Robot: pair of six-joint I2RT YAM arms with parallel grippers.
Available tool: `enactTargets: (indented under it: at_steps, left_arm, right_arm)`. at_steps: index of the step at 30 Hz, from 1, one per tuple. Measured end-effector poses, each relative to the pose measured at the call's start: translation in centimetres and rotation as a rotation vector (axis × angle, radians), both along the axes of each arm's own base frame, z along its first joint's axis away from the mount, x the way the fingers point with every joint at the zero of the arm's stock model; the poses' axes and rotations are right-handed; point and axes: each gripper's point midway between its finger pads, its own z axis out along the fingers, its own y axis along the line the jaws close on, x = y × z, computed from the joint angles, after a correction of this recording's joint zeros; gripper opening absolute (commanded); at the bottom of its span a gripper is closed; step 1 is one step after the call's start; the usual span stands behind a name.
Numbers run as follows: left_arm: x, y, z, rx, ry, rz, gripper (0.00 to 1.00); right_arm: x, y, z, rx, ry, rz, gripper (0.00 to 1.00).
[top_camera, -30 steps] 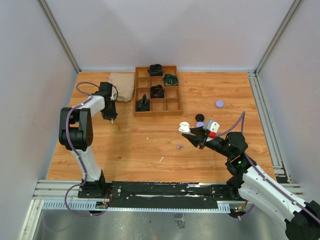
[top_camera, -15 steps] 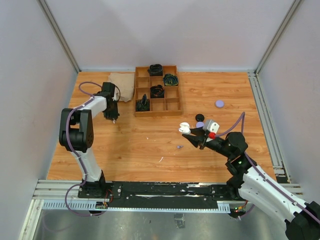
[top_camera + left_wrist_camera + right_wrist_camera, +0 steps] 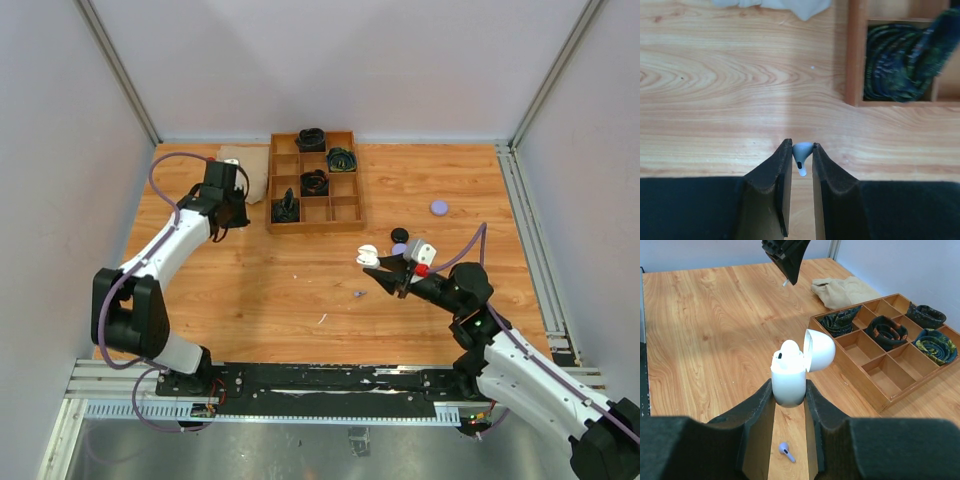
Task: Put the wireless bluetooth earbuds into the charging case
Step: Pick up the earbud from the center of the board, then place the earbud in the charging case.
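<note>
My left gripper (image 3: 802, 148) is shut on a small pale earbud (image 3: 801, 153), pinched by its head with the stem toward the camera, above bare wood near the tray. In the top view this gripper (image 3: 234, 216) hangs left of the tray. The right gripper (image 3: 788, 390) is shut on a white charging case (image 3: 788, 381). Its lid (image 3: 819, 350) is flipped open and no earbud sits inside. The case (image 3: 369, 255) is held over the table's middle right. A lilac earbud (image 3: 786, 451) lies on the wood under it, also seen in the top view (image 3: 358, 294).
A wooden divided tray (image 3: 315, 228) with coiled dark items stands at the back centre, with a beige cloth (image 3: 245, 170) to its left. A black puck (image 3: 400, 235) and a lilac puck (image 3: 439, 207) lie right of the tray. A small white piece (image 3: 322, 319) lies nearer the front.
The left arm has stretched out and its gripper has risen and shifted toward the back, near the tray's corner. The right arm and the case have not moved.
</note>
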Motion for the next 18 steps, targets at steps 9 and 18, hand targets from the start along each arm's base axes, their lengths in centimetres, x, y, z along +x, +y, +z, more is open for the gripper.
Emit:
enactTargets:
  at_steps: [9,18]
  left_arm:
    - [-2.9,-5.6,5.0,-0.039,-0.173,-0.116,0.19]
    - [-5.0,-10.6,11.8,-0.137,-0.398,-0.218,0.18]
  right_arm:
    - [0.6,0.6,-0.5,-0.010,0.014,0.010,0.13]
    - [1.2,1.4,-0.4,0.001,0.020,0.029,0.13]
